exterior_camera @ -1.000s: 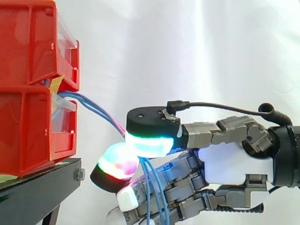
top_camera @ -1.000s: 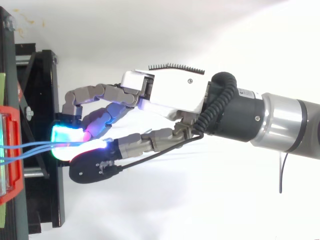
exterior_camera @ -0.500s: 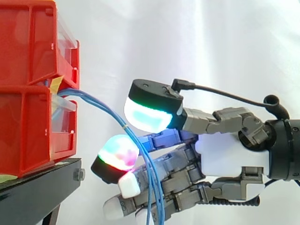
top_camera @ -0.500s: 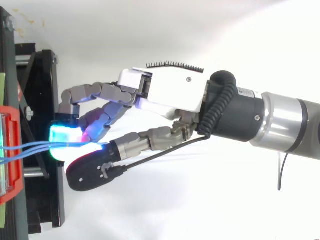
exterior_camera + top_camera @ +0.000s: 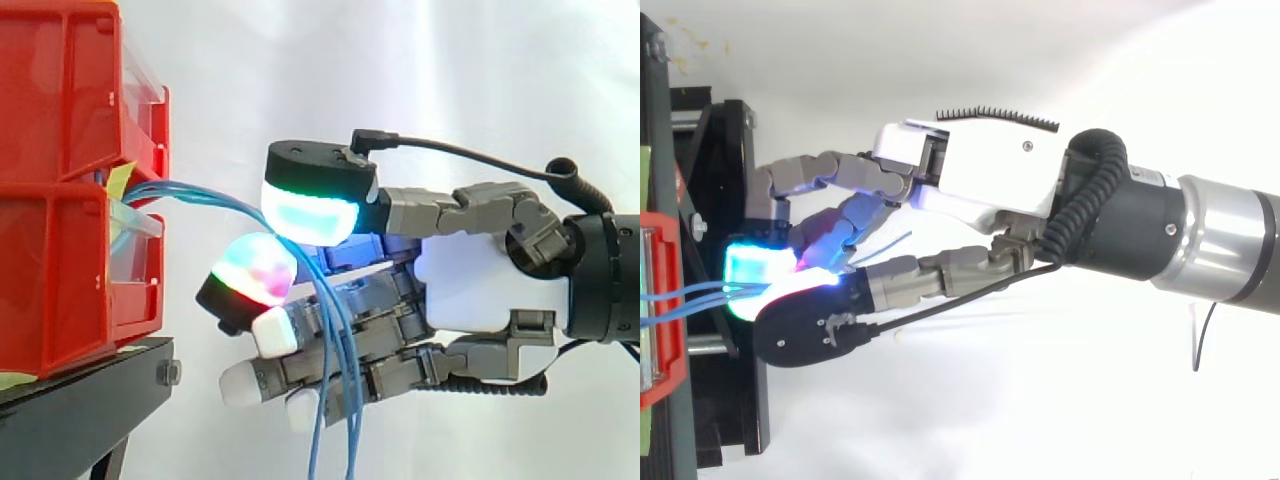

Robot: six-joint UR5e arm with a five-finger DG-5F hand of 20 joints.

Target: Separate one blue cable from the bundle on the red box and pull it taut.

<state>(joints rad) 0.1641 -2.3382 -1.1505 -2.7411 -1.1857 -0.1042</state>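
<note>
Several thin blue cables [image 5: 215,200] leave the gap between the two stacked red bins [image 5: 60,250], arch loosely to the right and hang down past the hand [image 5: 490,290]. They run between the green-glowing thumb pad [image 5: 310,210] above and a magenta-and-cyan finger pad [image 5: 252,280] below, which meet on them. The other fingers lie nearly straight underneath, behind the hanging strands. From above, the cables [image 5: 690,292] reach from the red bin [image 5: 665,370] to the pinch of the hand [image 5: 980,185].
The bins rest on a black stand [image 5: 90,410] whose corner sits just below the fingertips. A yellow tape tab [image 5: 120,180] and a clear plastic front [image 5: 140,220] sit where the cables come out. A white curtain hangs behind.
The thumb lifted off the cables, then came back down onto them. The hand rose, so the cables now arch slack instead of running straight.
</note>
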